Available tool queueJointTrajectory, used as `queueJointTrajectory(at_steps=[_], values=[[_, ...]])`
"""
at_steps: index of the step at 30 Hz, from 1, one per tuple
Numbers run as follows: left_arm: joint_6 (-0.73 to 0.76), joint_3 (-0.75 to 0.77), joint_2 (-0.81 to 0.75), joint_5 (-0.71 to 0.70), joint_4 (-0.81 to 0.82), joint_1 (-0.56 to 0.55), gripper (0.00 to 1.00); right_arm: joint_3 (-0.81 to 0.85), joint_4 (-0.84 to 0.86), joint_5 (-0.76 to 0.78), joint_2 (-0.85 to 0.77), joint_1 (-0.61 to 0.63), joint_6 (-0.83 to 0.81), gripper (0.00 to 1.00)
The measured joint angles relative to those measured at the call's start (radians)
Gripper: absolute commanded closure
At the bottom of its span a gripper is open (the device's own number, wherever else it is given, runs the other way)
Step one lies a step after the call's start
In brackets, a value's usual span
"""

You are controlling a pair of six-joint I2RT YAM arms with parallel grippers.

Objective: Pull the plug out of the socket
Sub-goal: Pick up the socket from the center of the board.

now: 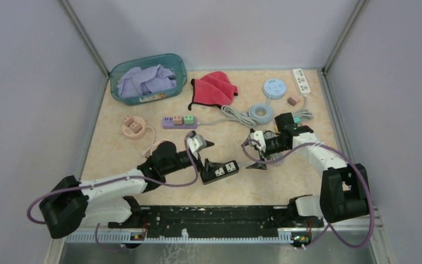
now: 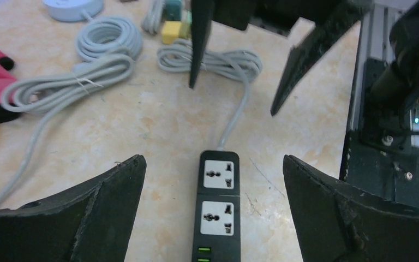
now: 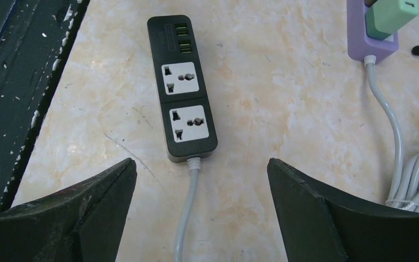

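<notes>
Basket (image 1: 181,77), teal, purple cloth (image 1: 145,81) inside

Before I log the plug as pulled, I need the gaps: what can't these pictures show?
Black power strip: left wrist view, USB end cut by bottom edge.
Its grey cord: right wrist view, runs off bottom edge.
Purple strip: right wrist view, cut by top edge.
</notes>
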Motion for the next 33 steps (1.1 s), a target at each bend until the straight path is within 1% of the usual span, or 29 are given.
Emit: queueJointTrajectory(at_steps=[1, 2, 5, 8, 10, 13, 15, 17, 21, 23, 28, 33], values=[[-0.014, 0.015, -0.034, 0.000, -0.040, 0.017, 0.00, 0.000, 0.016, 0.008, 0.000, 0.014, 0.018, 0.04], [-0.036, 0.040, -0.073, 0.015, -0.094, 0.052, 0.00, 0.000, 0.036, 0.018, 0.000, 0.029, 0.040, 0.01], [-0.100, 0.121, -0.161, 0.094, -0.231, 0.229, 0.00, -0.004, 0.116, 0.060, 0.000, 0.083, 0.126, 0.01], [-0.166, 0.198, -0.206, 0.134, -0.348, 0.407, 0.00, -0.019, 0.201, 0.111, 0.000, 0.145, 0.219, 0.01], [-0.195, 0.259, -0.204, 0.158, -0.438, 0.477, 0.00, -0.021, 0.237, 0.141, 0.000, 0.184, 0.267, 0.01], [-0.188, 0.357, -0.184, 0.185, -0.568, 0.538, 0.00, -0.021, 0.290, 0.180, 0.002, 0.232, 0.332, 0.01], [-0.155, 0.394, -0.174, 0.174, -0.625, 0.556, 0.00, -0.021, 0.321, 0.215, 0.009, 0.268, 0.367, 0.01], [-0.103, 0.404, -0.167, 0.134, -0.678, 0.559, 0.00, -0.021, 0.342, 0.260, 0.027, 0.303, 0.393, 0.01], [-0.005, 0.390, -0.136, 0.051, -0.769, 0.559, 0.00, -0.019, 0.344, 0.320, 0.062, 0.372, 0.409, 0.01], [0.024, 0.377, -0.127, 0.032, -0.805, 0.559, 0.00, -0.019, 0.344, 0.355, 0.074, 0.400, 0.417, 0.01], [0.068, 0.354, -0.127, 0.030, -0.838, 0.560, 0.00, -0.011, 0.347, 0.445, 0.101, 0.464, 0.426, 0.01], [0.076, 0.353, -0.127, 0.020, -0.861, 0.560, 0.00, 0.003, 0.367, 0.554, 0.146, 0.536, 0.451, 0.01]])
